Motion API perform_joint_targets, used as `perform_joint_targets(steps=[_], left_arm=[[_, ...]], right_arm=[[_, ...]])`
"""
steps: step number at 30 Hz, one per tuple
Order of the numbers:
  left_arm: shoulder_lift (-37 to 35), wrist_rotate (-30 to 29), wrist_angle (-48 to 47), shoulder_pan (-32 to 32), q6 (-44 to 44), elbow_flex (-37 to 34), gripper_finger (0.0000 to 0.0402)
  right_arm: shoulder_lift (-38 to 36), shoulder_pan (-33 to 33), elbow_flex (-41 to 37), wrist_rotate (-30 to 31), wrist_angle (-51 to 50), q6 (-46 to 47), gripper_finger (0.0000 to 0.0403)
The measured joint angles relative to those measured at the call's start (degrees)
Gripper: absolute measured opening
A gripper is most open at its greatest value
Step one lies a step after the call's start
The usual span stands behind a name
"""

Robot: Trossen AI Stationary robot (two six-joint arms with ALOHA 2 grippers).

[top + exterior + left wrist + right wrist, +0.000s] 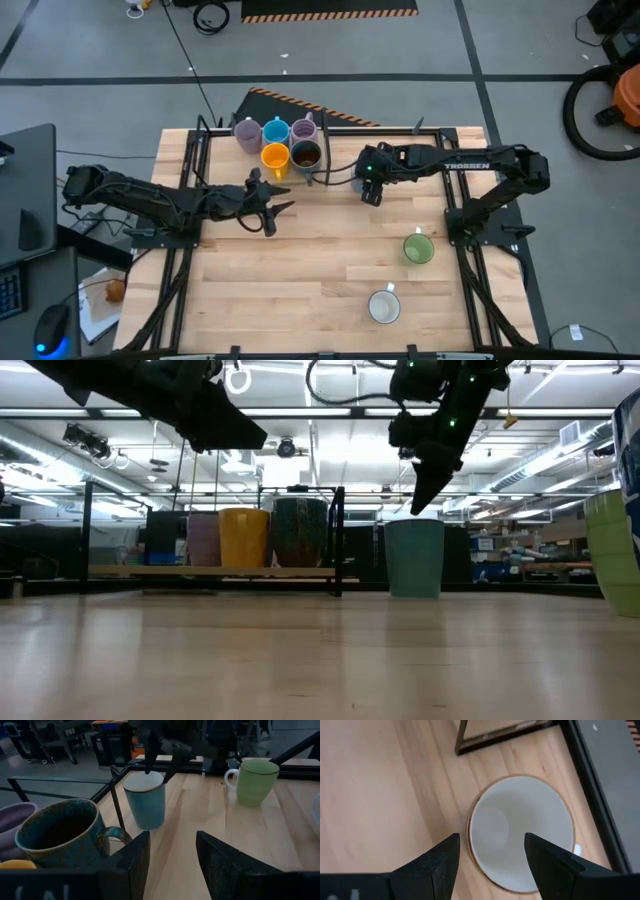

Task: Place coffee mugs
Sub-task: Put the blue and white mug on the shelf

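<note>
The right gripper hangs right above a pale blue-green mug with a white inside. Its fingers are apart and hold nothing. This mug stands on the table, near the middle at the far side, just right of the black rack. Five mugs are bunched there at the rack. A green mug and a white mug stand apart on the right, nearer. The left gripper waits left of the middle, fingers apart, empty.

The mug looks hard, smooth and a bit heavy. It can slip, and it can chip. A good hold seems to be the rim, one finger inside and one outside.
</note>
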Motion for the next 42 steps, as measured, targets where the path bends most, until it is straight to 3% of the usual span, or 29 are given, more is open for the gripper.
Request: perform_joint_targets(steps=[9,27,42], left_arm=[[0.20,0.00,-0.65,-0.01,-1.68,0.00,0.0167],[0.22,0.00,-1.31,-0.98,-3.80,-0.61,0.0167],[-2.45,0.02,-1.51,-1.16,-0.04,-0.63,0.0167]], right_arm=[[5.55,-0.01,-0.02,1.80,0.68,-3.78,0.0217],[5.68,3.86,-0.06,-5.64,-0.99,-4.62,0.0041],[5.81,12.34,5.91,-12.87,0.00,-2.56,0.0042]])
